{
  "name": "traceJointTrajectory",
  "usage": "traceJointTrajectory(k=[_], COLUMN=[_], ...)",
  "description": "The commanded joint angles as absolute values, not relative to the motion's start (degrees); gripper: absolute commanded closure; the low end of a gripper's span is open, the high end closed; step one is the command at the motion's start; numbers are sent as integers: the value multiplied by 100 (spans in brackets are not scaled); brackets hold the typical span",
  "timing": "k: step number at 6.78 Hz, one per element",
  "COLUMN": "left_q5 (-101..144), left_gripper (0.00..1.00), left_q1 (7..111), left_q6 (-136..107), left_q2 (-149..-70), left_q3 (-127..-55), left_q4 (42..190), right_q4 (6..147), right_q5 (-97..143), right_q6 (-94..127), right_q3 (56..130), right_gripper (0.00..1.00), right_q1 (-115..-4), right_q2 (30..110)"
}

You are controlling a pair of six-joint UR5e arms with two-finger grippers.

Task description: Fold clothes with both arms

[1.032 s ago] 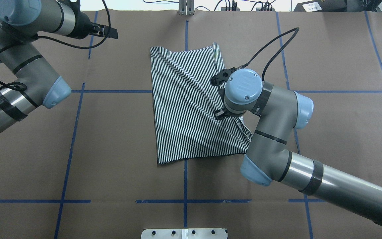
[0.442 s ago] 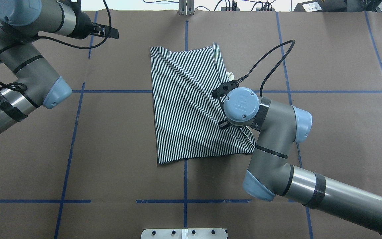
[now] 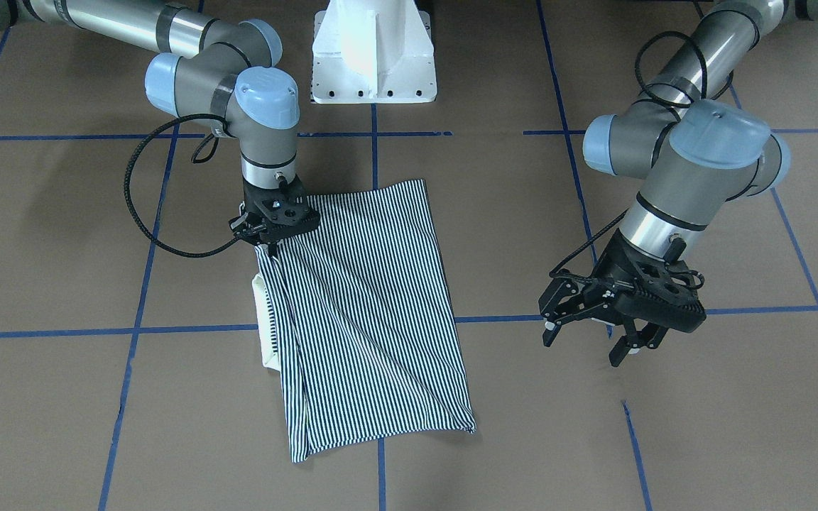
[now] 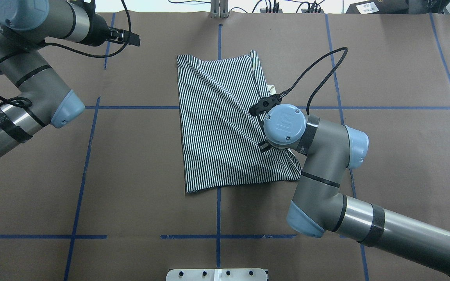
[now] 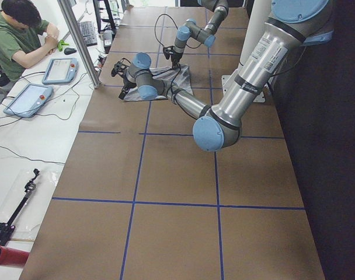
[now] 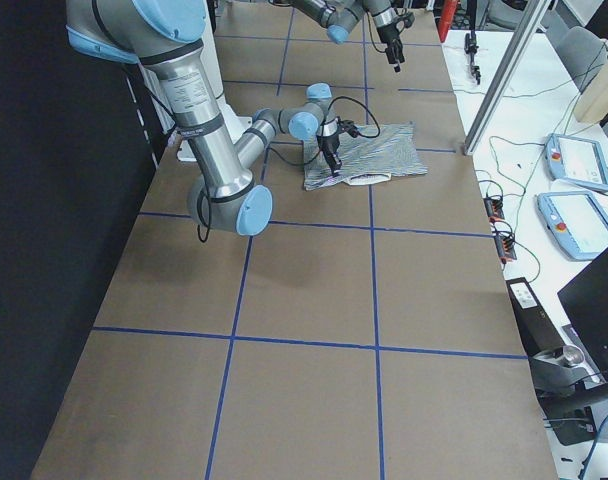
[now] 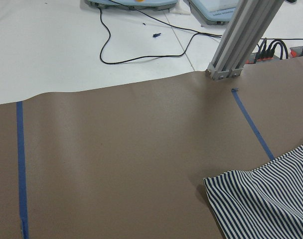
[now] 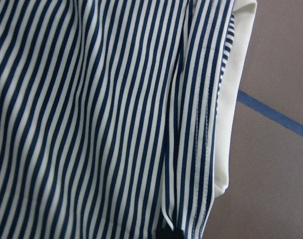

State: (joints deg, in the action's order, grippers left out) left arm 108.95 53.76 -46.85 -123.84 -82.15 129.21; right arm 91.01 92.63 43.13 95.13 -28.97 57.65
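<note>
- The right tool (image 3: 270, 247) points straight down with its two black fingers drawn together, pinching the edge of the polo shirt (image 3: 366, 305) at the shirt's side towards the robot's right; in the right wrist view the striped cloth fills nearly the whole picture, with a dark fingertip just showing at the bottom edge
- The right arm (image 4: 326, 156) bends over that same side of the shirt; in the overhead view its light-blue wrist cap hides most of the tool, and a black cable loops up from the wrist
- The left tool (image 3: 586, 342) hangs above bare tabletop with its fingers spread wide and nothing between them, well apart from the shirt, on the robot's left
- The left arm (image 3: 693, 163) reaches in from the robot's left and holds its tool clear of the cloth; its wrist view shows only one striped corner of the shirt at the lower right
- The shirt lies near the middle of the tabletop (image 3: 61, 248), folded into a rough upright rectangle with thin navy-and-white stripes and long diagonal creases; it is flat apart from the pinched edge
- A cream collar (image 3: 261, 326) sticks out from under the folded layers on the side where the right tool grips
- The tabletop is brown and crossed by blue tape lines (image 3: 189, 328); one line runs under the shirt
</note>
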Motion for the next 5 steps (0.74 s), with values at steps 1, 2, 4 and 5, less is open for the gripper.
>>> traceJointTrajectory(k=[1, 2, 4, 5], left_q5=[10907, 10907, 10907, 10907], left_gripper=[0, 0, 0, 0], left_q1=[5335, 5309, 5247, 5247], left_q6=[-4685, -4685, -4685, -4685], left_q2=[-12384, -12384, -12384, -12384], left_q3=[-8200, -8200, -8200, -8200], left_q4=[12920, 12920, 12920, 12920], right_q4=[9088, 9079, 9035, 9026], right_q5=[9281, 9246, 9229, 9237], right_q6=[4158, 4166, 4236, 4254], right_q3=[9641, 9737, 9914, 9914], right_gripper=[100, 100, 99, 63], right_q1=[-3146, -3146, -3129, -3129], right_q2=[5801, 6001, 6484, 6504])
